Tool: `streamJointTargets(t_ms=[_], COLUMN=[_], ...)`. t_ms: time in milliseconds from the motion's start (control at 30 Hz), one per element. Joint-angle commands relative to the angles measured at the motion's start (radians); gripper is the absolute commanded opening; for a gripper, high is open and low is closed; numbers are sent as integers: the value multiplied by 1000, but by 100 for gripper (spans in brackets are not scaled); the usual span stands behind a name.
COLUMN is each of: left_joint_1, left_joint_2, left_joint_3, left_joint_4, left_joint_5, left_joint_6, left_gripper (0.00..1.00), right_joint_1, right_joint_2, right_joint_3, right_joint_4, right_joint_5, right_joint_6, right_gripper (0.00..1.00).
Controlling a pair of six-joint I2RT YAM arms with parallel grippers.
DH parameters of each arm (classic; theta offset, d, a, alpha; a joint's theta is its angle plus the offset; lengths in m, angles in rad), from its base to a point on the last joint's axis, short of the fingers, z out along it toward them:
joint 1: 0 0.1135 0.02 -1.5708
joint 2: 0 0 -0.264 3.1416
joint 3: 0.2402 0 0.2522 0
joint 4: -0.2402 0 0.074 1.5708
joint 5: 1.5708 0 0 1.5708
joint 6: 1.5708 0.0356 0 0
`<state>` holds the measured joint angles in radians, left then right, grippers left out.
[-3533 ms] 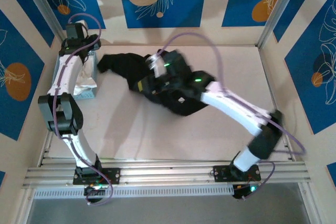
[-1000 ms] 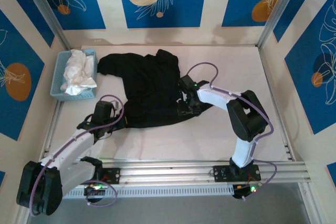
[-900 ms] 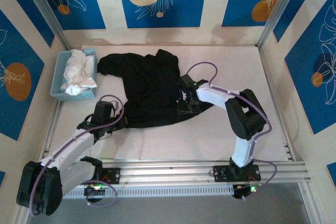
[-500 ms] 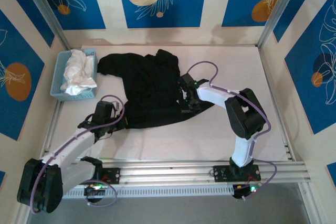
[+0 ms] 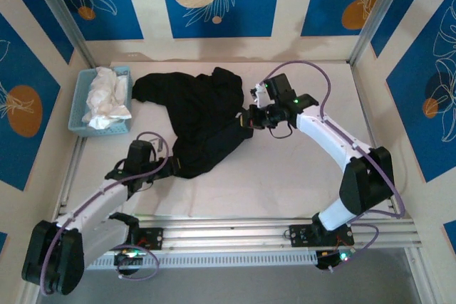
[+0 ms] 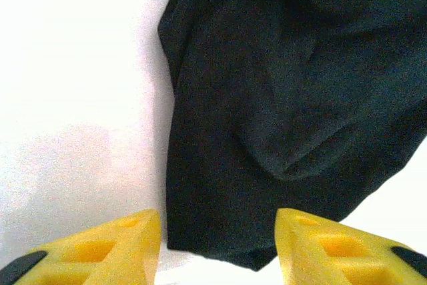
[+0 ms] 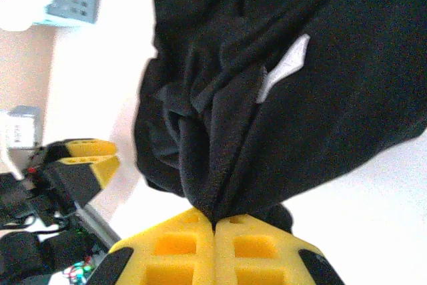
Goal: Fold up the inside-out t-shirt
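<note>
Your right gripper [image 5: 248, 119] is pinched shut on a gathered fold of the shirt [image 5: 199, 112], which lies bunched left of centre in the top view, likely to pull it flat, while your left gripper [image 5: 166, 167] stands spread at the lower hem, gripping nothing.

We find bare table [image 5: 285, 176] open in the lower centre and along the far right of the top view. The black t-shirt [image 5: 199, 115] covers the upper middle. The right arm [image 5: 328, 137] slants across the right half, from lower right up to the shirt's right edge. The blue basket [image 5: 100, 132] of white cloth [image 5: 103, 97] blocks the upper left corner. The left arm [image 5: 100, 197] lies across the lower left.
</note>
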<state>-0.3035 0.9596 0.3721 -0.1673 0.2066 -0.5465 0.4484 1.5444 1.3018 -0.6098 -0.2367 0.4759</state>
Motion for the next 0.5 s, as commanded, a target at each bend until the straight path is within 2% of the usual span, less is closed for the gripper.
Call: streamJointTargets(t_ms=[0,167,300,367,433,467], left_joint_1=[-5,-21,-66,-98,-122,-133], left_joint_2=[-54,-139,-204,-215,-212,-207], left_joint_3=[-10,-6,-7,-7,-3,2], left_joint_4=[33,12,9,10,7,-2], left_joint_5=[19,12,-10,-23,-41,-62], left_joint_6=[13,33,71,85,85,81], left_gripper=[52,59,64,67,68,68], right_joint_1=[3,17,6,16,28,44], right_joint_2=[18,34,22,10,-1,-1], right_joint_3=[64,102,78,110,189,250], right_joint_4=[-100,-119,26,41,-37,-135], right_joint_5=[-31,-56,-329,-386,-356,-247], right_joint_6=[-7,-19,49,55,8,-44], right_gripper=[0,0,0,0,0,0])
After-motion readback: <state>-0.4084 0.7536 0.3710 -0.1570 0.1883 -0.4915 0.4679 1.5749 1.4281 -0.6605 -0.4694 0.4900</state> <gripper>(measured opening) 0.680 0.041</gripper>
